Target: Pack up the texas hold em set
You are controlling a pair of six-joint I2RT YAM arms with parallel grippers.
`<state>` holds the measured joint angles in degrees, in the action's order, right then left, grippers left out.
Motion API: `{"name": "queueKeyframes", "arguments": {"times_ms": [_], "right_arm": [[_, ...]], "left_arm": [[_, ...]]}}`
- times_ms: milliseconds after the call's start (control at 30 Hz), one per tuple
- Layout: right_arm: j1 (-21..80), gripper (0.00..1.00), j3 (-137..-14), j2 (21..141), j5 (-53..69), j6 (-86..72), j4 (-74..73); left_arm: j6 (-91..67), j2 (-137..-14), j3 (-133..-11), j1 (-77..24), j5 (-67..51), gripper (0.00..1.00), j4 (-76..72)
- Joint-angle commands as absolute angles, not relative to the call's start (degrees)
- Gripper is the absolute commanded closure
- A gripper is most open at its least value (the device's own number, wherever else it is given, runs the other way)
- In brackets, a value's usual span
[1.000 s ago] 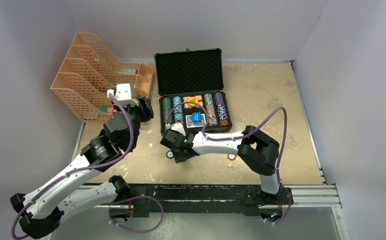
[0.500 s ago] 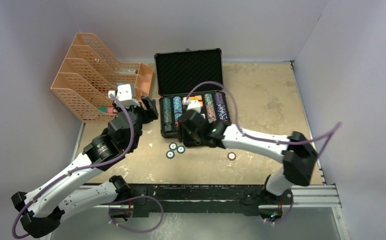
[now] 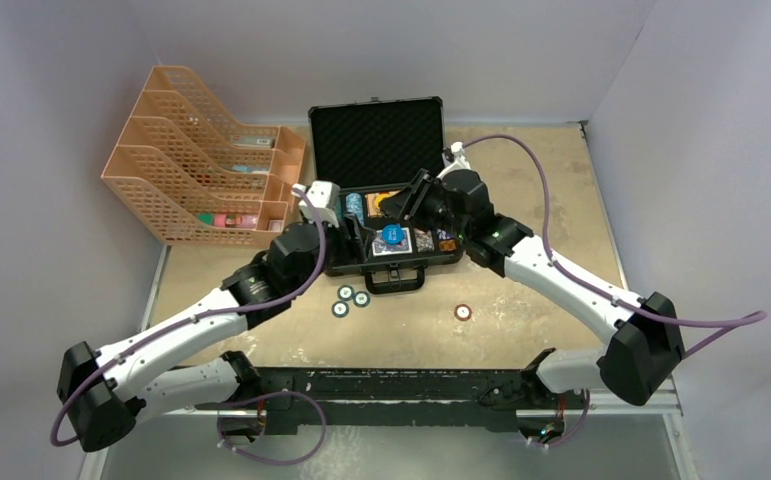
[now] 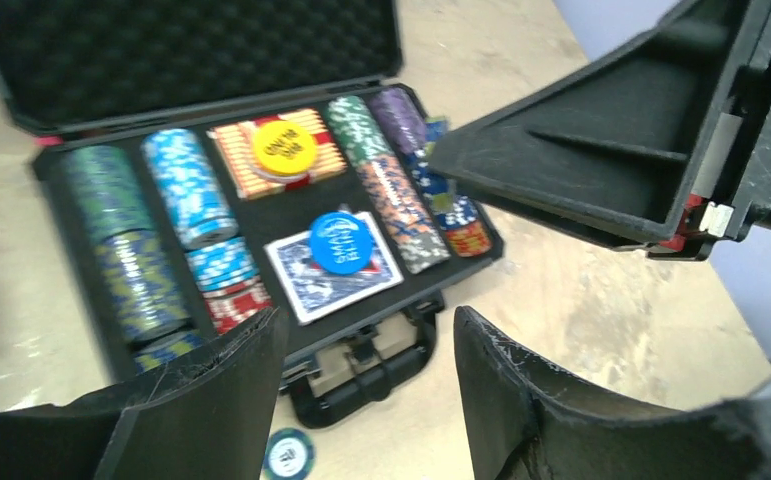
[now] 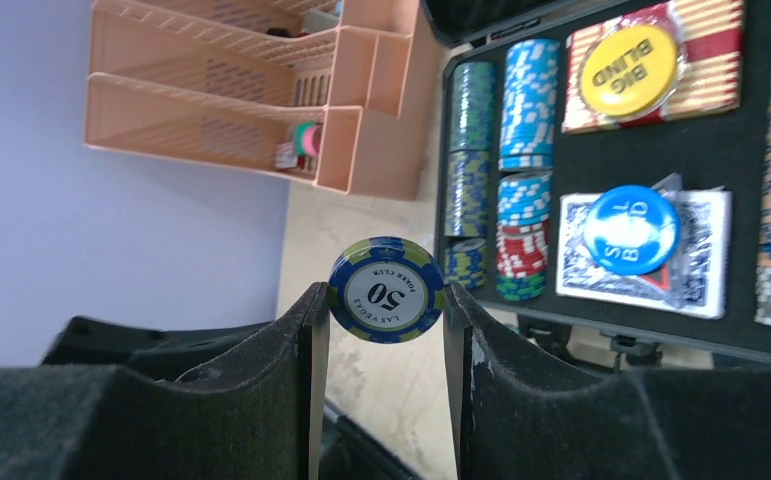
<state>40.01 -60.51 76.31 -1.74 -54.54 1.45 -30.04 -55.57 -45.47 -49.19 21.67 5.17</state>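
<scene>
- Top external view: the black case [image 3: 431,258] lies open in the middle of the worktop [image 3: 541,200], with its foam-lined lid [image 3: 376,142] raised. Its tray is largely filled, so most of the packing looks done. Three green chips [image 3: 351,298] and one red chip [image 3: 462,312] lie loose in front of the handle and have yet to go in. The orange mesh file organiser [image 3: 191,170] stands to the left with a few small items in its compartments.
- Left wrist view: the left gripper [image 4: 364,325] hovers over the case's near edge, fingers spread and holding nothing. The tray holds chip stacks [image 4: 186,185] lying in columns. It also holds a blue-backed card deck [image 4: 296,285] topped by a blue button [image 4: 340,241], and a yellow button [image 4: 283,148] on an orange-striped pack [image 4: 241,165].
- Right wrist view: the right gripper [image 5: 386,295] hangs above the case's middle, its fingers pinching a blue-and-yellow chip [image 5: 387,289] marked 50 by its rim. This chip probably goes to the left gripper next. Then the loose chips remain, and the lid is to be closed.
</scene>
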Motion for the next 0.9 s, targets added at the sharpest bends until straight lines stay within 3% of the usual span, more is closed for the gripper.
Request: {"name": "queueKeyframes", "arguments": {"times_ms": [0, 300, 500, 700, 767, 800, 867], "right_arm": [[39.55, 0.63, -63.26, 75.03, 4.04, -58.29, 4.81], [39.46, 0.61, -62.90, 74.11, 5.59, -61.06, 5.01], [39.46, 0.60, -62.66, 73.52, 6.64, -61.86, 5.84], [39.42, 0.60, -61.76, 72.78, 7.10, -61.99, 6.63], [39.29, 0.60, -61.71, 72.84, 7.43, -61.83, 6.63], [39.21, 0.59, -61.72, 72.86, 7.61, -61.64, 6.52], [38.99, 0.52, -61.58, 72.66, 7.84, -60.08, 6.68]], "left_arm": [[-31.68, -58.00, -43.88, -49.18, 13.87, 0.41, -10.72], [-30.16, -61.28, -40.98, -49.22, 12.20, 0.42, -26.08], [-30.33, -63.87, -42.84, -49.17, 18.23, 0.68, -25.13], [-29.59, -65.15, -43.05, -49.22, 19.39, 0.76, -26.59], [-29.07, -65.00, -43.15, -49.21, 19.66, 0.86, -27.11], [-28.48, -64.99, -43.15, -49.21, 19.94, 0.97, -27.23], [-26.75, -64.51, -43.08, -49.22, 20.20, 1.00, -26.82]]}}
